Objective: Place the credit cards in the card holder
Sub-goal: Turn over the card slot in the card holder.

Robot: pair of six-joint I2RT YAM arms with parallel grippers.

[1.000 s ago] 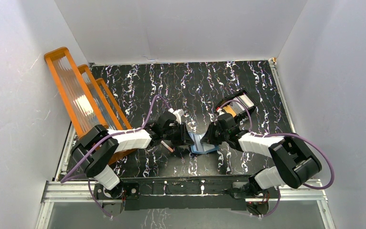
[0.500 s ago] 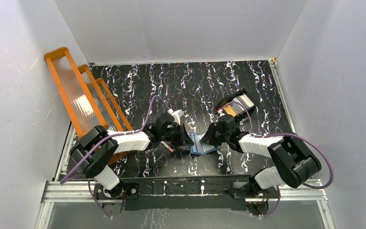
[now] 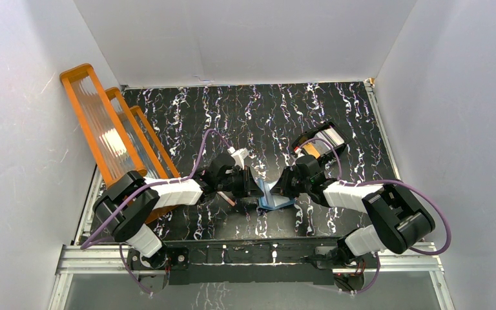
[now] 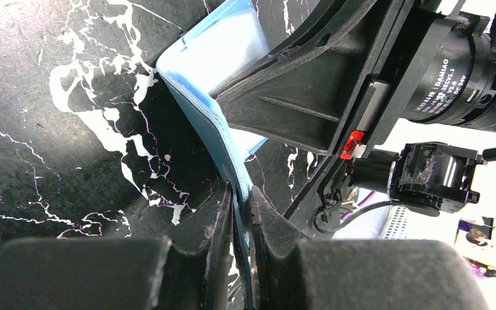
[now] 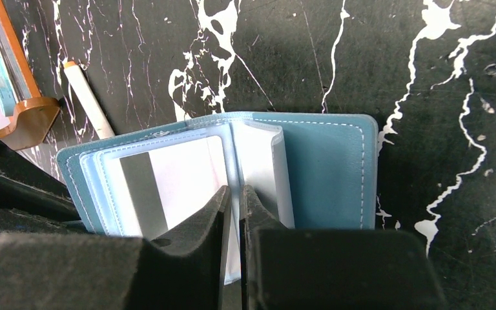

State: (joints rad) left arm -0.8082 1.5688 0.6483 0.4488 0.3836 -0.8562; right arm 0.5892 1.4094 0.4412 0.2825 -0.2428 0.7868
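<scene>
**Two claws, one wallet: spreading the pages**

The left claw [image 4: 240, 194] is clenched on the cover edge of the small teal-blue book-style card holder [image 5: 326, 168]. The holder lies half open on the black marbled table [image 3: 232, 110] between the arms, so that grip looks like the anchor. The right claw [image 5: 236, 190] is pinched shut on a clear inner pocket leaf, apparently to part the pages. A white, grey-striped card [image 5: 161, 187] sits in a pocket. Orange-gold and silver credit cards [image 3: 328, 137] wait in the black plastic tray [image 3: 326, 125] just beyond the right claw.

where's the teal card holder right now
Top view: the small teal-blue book-style card holder sits open at the table's front centre, pinched between the left hand and right hand.
</scene>
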